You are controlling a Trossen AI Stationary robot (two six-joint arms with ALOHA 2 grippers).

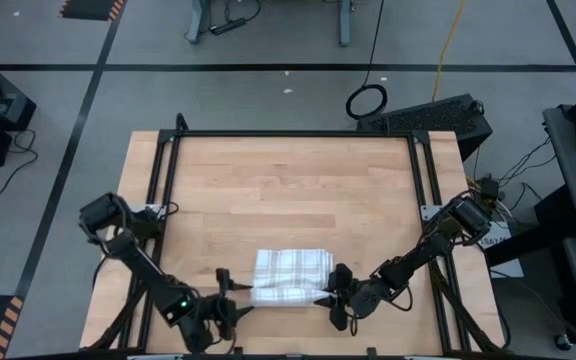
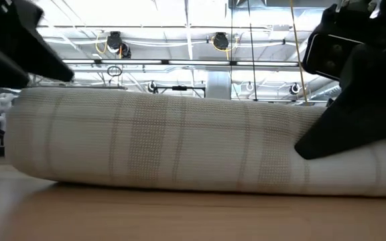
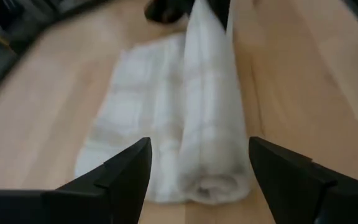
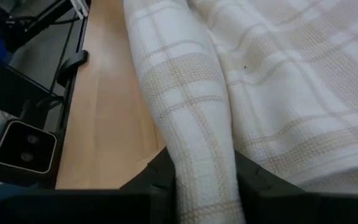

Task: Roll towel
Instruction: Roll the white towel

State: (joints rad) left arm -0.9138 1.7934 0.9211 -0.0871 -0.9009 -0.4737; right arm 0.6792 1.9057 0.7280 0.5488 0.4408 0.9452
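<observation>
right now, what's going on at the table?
Two arms are rolling a plaid kitchen towel on the wooden table. The edge nearest the arms is already rolled into a tube; the rest lies flat beyond it. The right gripper is pinched on the roll's right end. The left gripper is at the left end with its fingers open on either side of the roll, not gripping it.

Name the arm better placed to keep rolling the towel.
Right, probably: the right claw is shut on the towel at the roll's end, while the left claw stands open, just off its end.
</observation>
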